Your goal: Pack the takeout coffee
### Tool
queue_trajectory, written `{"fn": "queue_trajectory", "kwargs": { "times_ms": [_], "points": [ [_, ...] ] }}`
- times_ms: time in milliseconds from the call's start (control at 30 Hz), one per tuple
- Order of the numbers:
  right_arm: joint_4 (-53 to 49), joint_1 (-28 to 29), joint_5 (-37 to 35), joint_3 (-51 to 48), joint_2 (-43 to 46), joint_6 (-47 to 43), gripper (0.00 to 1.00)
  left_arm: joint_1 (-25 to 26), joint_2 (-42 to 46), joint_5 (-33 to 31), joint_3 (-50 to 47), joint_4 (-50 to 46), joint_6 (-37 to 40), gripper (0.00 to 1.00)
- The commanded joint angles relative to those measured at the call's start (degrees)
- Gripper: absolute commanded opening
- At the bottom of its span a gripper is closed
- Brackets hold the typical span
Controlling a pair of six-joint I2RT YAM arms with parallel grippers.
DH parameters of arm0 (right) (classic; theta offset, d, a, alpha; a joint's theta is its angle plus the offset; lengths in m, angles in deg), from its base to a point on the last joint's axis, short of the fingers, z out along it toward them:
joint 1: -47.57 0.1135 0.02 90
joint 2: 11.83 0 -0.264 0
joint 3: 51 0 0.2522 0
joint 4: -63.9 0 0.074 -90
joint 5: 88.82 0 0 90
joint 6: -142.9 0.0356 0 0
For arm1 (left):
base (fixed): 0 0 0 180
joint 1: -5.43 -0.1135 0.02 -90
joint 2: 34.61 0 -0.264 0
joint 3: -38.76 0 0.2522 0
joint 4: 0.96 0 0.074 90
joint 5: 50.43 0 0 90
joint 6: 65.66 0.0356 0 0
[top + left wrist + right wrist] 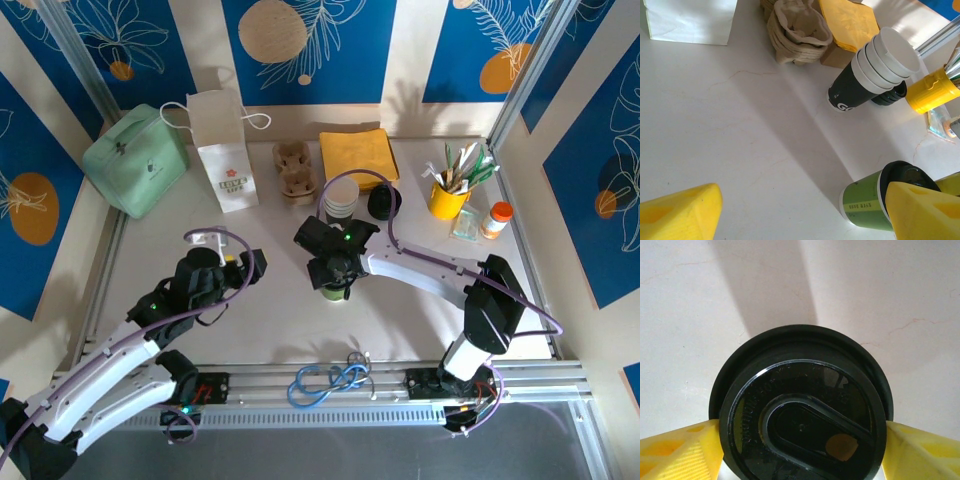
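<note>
Grasp step: right jaws set around the lidded coffee cup (pixel 333 291), mid-desk.

I judge this the pick-up that opens the packing. The right jaws straddle the black lid (pixel 802 415), a yellow pad at the rim on each side (whether they are pressing or merely touching, I cannot tell). The left jaws hang released and empty, well above the bare desk (pixel 260 320) to the cup's left. The cup is green paper, round and tapered, standing upright. Its lid is glossy moulded plastic with a raised oval sip tab, slick stuff, so I would want a firm squeeze below the rim before lifting straight up. After that it needs carrying to the pulp cup carrier (pixel 295 170), rough brown fibre with round wells, which sits beside the white paper bag (pixel 222 150) at the back.
</note>
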Motion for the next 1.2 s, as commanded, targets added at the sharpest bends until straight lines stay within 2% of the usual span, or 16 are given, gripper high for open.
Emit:
{"fn": "queue_trajectory", "kwargs": {
  "times_ms": [0,267,500,933,1167],
  "points": [
    [-0.7,0.0,0.3,1.7,-1.0,0.7,0.76,-0.7,1.3,0.9,-0.6,0.3,0.1,0.85],
    [-1.3,-1.0,-1.0,1.1,0.7,0.0,0.72,-0.8,2.3,0.6,-0.8,-0.3,0.1,0.85],
    [-1.0,-5.3,-1.7,-2.2,4.5,-1.3,0.72,-0.9,2.0,1.1,-0.7,-0.4,0.1,0.86],
    [3.7,-23.2,-0.1,-13.1,16.0,-8.2,0.72,-1.1,2.2,1.1,-0.5,-0.7,0.2,0.86],
    [7.1,-32.7,0.9,-15.6,19.8,-10.3,0.71,-1.2,1.8,1.7,-0.7,0.0,0.1,0.86]
  ]
}}
